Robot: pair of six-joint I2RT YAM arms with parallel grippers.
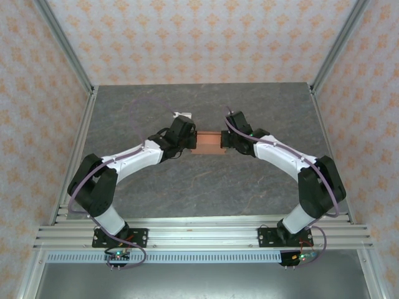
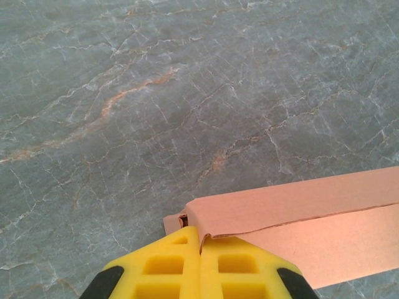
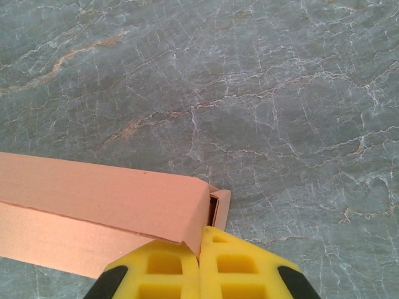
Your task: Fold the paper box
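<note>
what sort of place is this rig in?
Probably a lab test cell rather than a real workplace: aluminium-extrusion frame, patterned wallpaper walls as a backdrop, and a stone-look tabletop boxed in by them.

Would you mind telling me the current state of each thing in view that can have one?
paper box: folded into a long tube, held above the table, end flaps sticking out.
left claw: shut, tips at the box's left end.
right claw: shut, tips at the box's right end.
</note>
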